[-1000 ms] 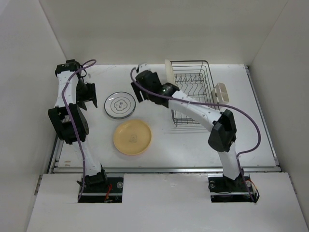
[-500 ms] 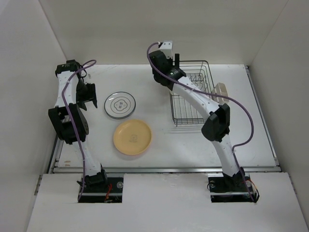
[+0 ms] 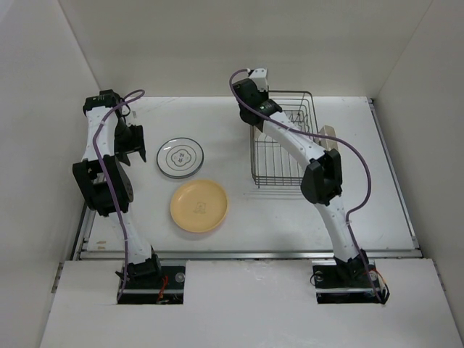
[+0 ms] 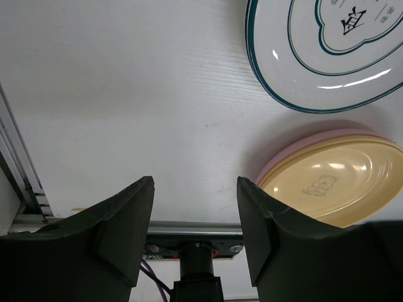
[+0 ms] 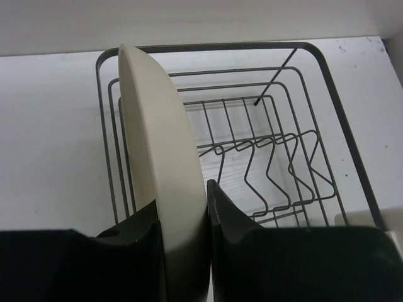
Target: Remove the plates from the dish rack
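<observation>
Pinching upright cream plate [image 5: 160, 151] in dish rack [image 3: 283, 163] with right gripper [image 5: 182, 211]; holding left gripper [image 4: 194, 192] half open — empty, over table [image 4: 126, 94].

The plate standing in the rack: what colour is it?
The plate is cream, clearest in right wrist view.

A robot lab cell: bare white walls [image 3: 217, 43] box in a white table [image 3: 290, 217].

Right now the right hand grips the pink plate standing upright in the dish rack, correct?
Not quite. The plate clamped in the right hand is the cream plate, not pink; it does stand upright in the dish rack, as the right wrist view shows. The pink plate lies under the yellow plate on the table.
</observation>
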You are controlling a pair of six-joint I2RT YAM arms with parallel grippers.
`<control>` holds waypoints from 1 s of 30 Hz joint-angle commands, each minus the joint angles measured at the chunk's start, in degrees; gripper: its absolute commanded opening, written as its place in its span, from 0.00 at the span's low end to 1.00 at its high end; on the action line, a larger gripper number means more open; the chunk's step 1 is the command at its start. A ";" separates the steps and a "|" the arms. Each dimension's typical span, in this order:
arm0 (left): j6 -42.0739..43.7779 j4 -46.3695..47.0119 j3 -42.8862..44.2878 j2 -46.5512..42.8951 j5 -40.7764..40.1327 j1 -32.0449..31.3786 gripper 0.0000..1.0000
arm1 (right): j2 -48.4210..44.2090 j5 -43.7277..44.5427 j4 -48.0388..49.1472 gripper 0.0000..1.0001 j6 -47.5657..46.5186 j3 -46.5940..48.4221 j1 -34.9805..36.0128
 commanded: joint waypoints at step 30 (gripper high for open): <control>-0.34 -1.44 0.06 -3.92 0.08 0.39 0.52 | -15.02 -1.21 -0.42 0.00 3.33 -3.75 -0.15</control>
